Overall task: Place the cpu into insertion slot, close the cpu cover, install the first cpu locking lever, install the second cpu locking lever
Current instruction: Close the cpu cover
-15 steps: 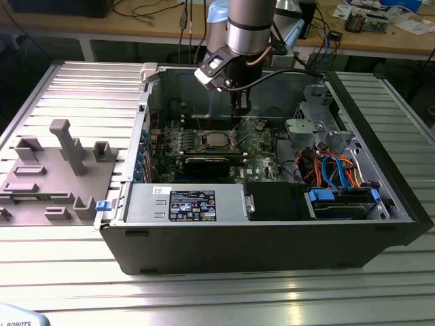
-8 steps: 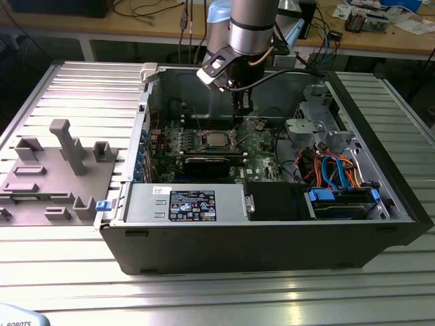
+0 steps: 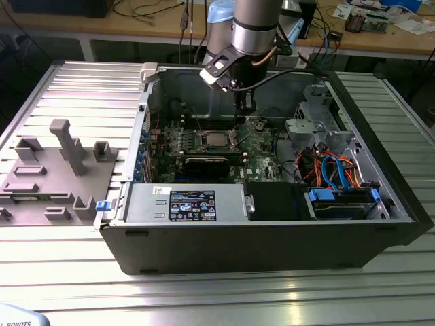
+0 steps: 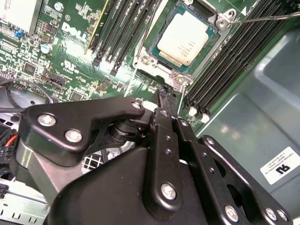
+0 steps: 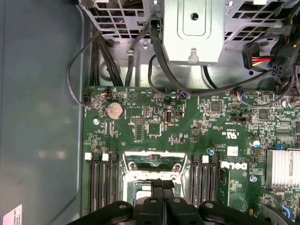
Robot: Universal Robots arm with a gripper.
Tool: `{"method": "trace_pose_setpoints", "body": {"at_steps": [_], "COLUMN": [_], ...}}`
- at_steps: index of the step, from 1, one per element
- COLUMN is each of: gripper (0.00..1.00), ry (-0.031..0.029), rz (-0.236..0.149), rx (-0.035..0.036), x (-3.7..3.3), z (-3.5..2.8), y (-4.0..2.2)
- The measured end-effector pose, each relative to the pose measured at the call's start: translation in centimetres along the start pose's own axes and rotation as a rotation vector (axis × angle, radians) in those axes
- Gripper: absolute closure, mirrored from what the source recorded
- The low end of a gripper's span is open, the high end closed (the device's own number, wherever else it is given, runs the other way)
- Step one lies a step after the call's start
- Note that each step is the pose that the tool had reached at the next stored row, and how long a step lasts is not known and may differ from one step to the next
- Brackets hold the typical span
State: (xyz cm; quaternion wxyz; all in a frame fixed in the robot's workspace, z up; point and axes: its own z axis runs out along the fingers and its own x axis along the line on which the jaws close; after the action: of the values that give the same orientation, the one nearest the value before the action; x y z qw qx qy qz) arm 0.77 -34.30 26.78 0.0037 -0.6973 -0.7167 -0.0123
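The cpu (image 4: 184,37), a flat square chip with a pale metal top, lies in the insertion slot (image 4: 146,59) on the green board. The cpu cover (image 4: 210,41), a thin metal frame, stands open beside it. One thin wire lever (image 4: 269,18) sticks out from a socket corner, and another lever (image 4: 151,28) runs along the socket's side. My gripper (image 4: 165,92) hangs just beside the socket's edge, its black fingers pressed together with nothing between them. In the exterior view the gripper (image 3: 241,112) is inside the case, just to the exterior view's right of the cpu (image 3: 216,139).
Long black memory slots (image 4: 234,61) flank the socket on both sides. A metal drive cage (image 5: 194,28) and black cables (image 5: 159,61) lie beyond the board. The case wall (image 4: 253,122) is close by. A grey fixture block (image 3: 68,146) stands outside the case.
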Motion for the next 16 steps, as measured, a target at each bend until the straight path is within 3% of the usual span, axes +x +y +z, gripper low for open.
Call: {"method": "trace_pose_setpoints", "body": {"at_steps": [16], "gripper": [0.89], "ry": [0.0074], "rz": [0.000], "rx": [0.0004], "x": [-0.03], "z": [0.00], "y": [1.12]}}
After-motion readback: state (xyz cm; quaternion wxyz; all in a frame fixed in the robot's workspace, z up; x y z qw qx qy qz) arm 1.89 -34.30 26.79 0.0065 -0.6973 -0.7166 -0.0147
